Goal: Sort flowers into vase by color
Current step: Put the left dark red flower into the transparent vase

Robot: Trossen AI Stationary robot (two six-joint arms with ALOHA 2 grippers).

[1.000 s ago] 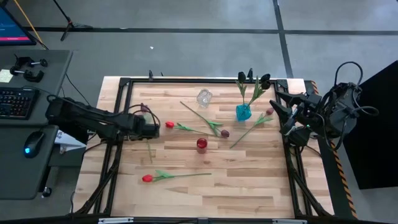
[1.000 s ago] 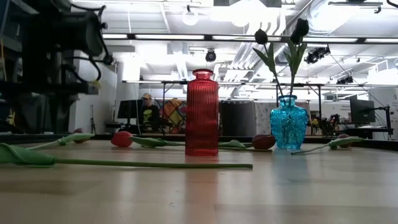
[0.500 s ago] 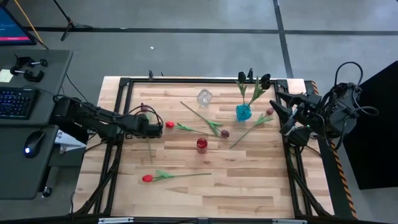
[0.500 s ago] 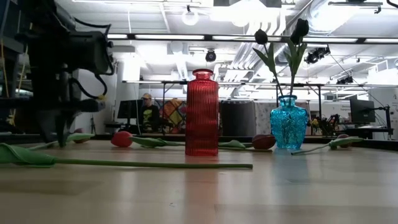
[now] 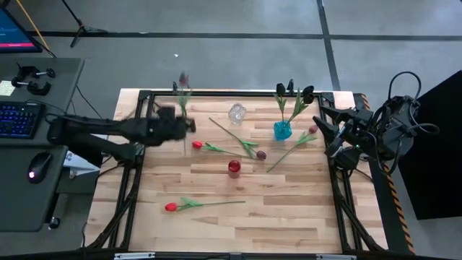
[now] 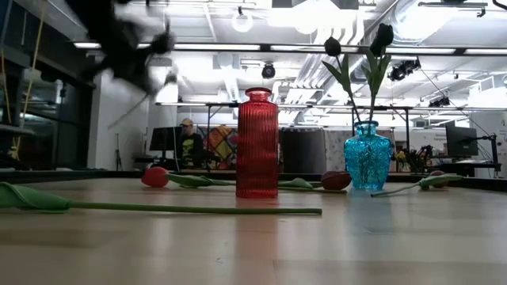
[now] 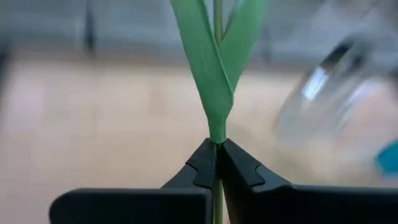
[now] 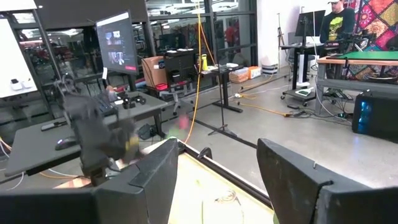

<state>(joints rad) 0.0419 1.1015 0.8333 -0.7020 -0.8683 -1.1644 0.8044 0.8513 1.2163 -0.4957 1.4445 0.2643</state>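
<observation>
My left gripper (image 5: 188, 124) is raised over the table's far left and shut on a dark-headed flower (image 5: 182, 94), whose leaves (image 7: 214, 74) rise beyond the fingertips. My right gripper (image 8: 217, 180) waits open at the right edge, holding nothing. A red vase (image 5: 234, 167), a clear vase (image 5: 237, 113) and a blue vase (image 5: 282, 130) with two dark flowers stand mid-table. Two red flowers (image 5: 206, 147) (image 5: 195, 205) and two maroon ones (image 5: 249, 144) (image 5: 292, 148) lie flat on the wood. My left gripper pinches the flower's thin green stem (image 7: 217, 142) between its two fingertips, just below where the leaves fork. The fingers lie across the stem. The flower is lifted clear of the table, its head (image 5: 183, 78) pointing away from the fingers toward the far edge.
A black frame (image 5: 216, 92) runs along the table's edges. Bare wood lies along the near half, around the red flower there. In the low view the red vase (image 6: 257, 142) and blue vase (image 6: 367, 162) stand upright. A desk with keyboard (image 5: 18, 119) sits left of the table.
My left gripper came down on the dark flower lying at the table's left, shut on its stem, then rose fast toward the far edge. The flower has left the wood and swung about, its head now out past the far frame.
</observation>
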